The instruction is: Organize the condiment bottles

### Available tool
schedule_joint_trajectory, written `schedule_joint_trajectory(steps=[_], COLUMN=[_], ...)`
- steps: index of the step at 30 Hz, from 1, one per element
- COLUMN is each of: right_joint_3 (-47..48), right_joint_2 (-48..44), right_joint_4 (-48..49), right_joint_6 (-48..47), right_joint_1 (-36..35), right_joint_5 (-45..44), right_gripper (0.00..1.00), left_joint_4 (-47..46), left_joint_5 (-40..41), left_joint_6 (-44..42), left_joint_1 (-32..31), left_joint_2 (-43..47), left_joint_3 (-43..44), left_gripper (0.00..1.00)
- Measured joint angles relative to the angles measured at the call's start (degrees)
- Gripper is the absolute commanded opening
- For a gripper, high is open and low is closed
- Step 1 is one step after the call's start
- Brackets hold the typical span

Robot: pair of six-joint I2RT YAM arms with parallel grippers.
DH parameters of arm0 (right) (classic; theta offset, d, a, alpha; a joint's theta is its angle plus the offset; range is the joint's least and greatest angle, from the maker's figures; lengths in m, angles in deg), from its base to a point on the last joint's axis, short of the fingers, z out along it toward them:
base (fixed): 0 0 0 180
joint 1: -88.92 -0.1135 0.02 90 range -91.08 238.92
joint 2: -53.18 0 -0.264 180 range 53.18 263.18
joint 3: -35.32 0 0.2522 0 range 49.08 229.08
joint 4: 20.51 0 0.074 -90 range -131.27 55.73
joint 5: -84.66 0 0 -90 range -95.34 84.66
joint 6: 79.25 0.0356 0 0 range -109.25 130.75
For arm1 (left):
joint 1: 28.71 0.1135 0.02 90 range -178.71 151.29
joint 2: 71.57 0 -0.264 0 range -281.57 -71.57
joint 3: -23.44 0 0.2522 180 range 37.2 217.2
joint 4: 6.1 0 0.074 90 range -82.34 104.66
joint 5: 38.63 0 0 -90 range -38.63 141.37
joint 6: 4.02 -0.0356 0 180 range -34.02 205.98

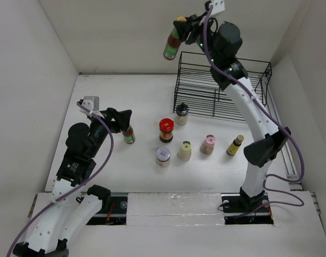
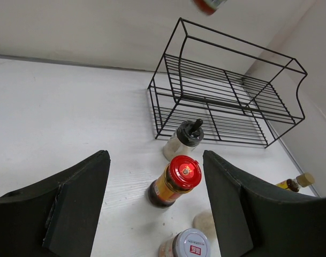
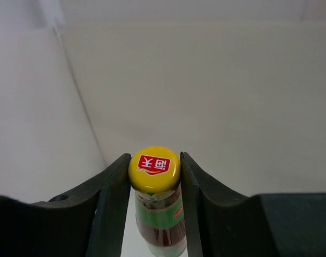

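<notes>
Black wire forms the rack (image 1: 221, 88) at the far right of the table (image 1: 109, 96), and no bottle is seen on either of its shelves. The task is therefore judged to be at an early stage: one bottle is in transit and none is yet stowed.

The right gripper (image 3: 154, 170) is clamped on the yellow cap of a dark sauce bottle (image 1: 171, 47). This bottle is held high in the air, tilted, above and just left of the rack's left end. In the right wrist view the fingers are seen pressed against both sides of the cap.

The left gripper (image 2: 156, 160) is spread, and nothing is seen between its fingers in the left wrist view. In the top view a small dark bottle (image 1: 129, 134) is seen standing just beside its fingertips; no grip on it is shown.

Six further containers are seen upright on the table, apart from one another:
- grey-capped shaker (image 1: 181, 113), just in front of the rack
- red-lidded jar (image 1: 166, 130)
- silver-lidded jar (image 1: 163, 157)
- cream shaker (image 1: 184, 151)
- pink-capped shaker (image 1: 207, 144)
- small yellow-capped bottle (image 1: 235, 145)

If the rack is taken as the destination, the held bottle is to be lowered onto a shelf first. Seven containers are then left to be moved.
</notes>
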Motion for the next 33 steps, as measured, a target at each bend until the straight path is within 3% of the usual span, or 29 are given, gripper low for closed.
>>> schedule_joint_trajectory(steps=[11,33], right_joint_3=[18.82,18.71], right_joint_2=[9.09,16.59], right_joint_4=[0.39,-0.46], right_joint_6=[-0.17,-0.24], right_joint_1=[7.63,10.82], right_joint_5=[-3.78,-4.87], right_gripper=[0.14,0.14], left_joint_4=[-0.04,-0.07], left_joint_5=[-0.02,-0.24], left_joint_6=[0.00,0.00], left_joint_1=[0.00,0.00], left_joint_2=[0.26,0.15], left_joint_3=[0.00,0.00], left_gripper=[0.66,0.66])
